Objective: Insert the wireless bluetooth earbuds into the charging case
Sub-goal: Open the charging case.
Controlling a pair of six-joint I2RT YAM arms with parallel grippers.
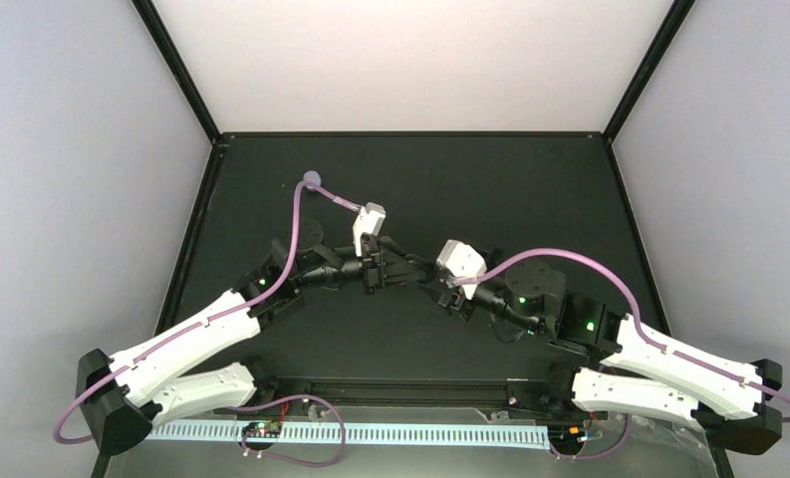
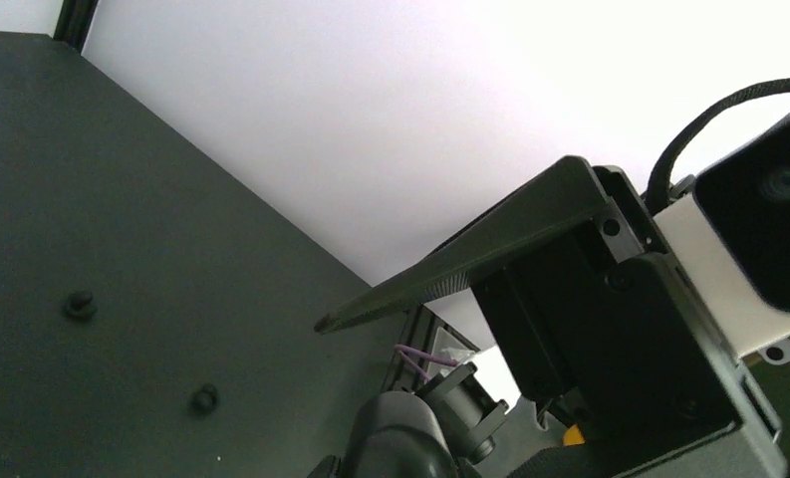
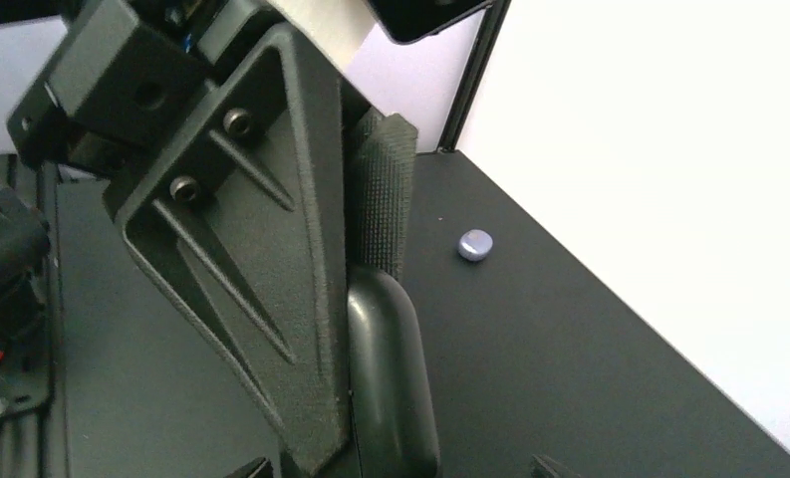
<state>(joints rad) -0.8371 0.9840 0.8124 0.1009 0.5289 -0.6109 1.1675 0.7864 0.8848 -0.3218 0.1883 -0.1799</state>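
Above the desk (image 1: 530, 189), left gripper (image 1: 407, 270), pinched together, meets right gripper (image 1: 436, 283), spread apart; earbuds on the desk, so any hand-over wants slow, squared closing.

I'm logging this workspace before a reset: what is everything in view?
charging case: one, black, held in the left gripper
round object: one, lavender, far left part of the table
earbuds: two, black, on the table in the left wrist view
table: one, black
walls: three, white, around the table
strip: one, white, along the near edge
cables: two, purple, one along each arm
arms: two, white and black, reaching in from the near corners
left end effector, right end effector: one each, black, tips facing over the table's middle
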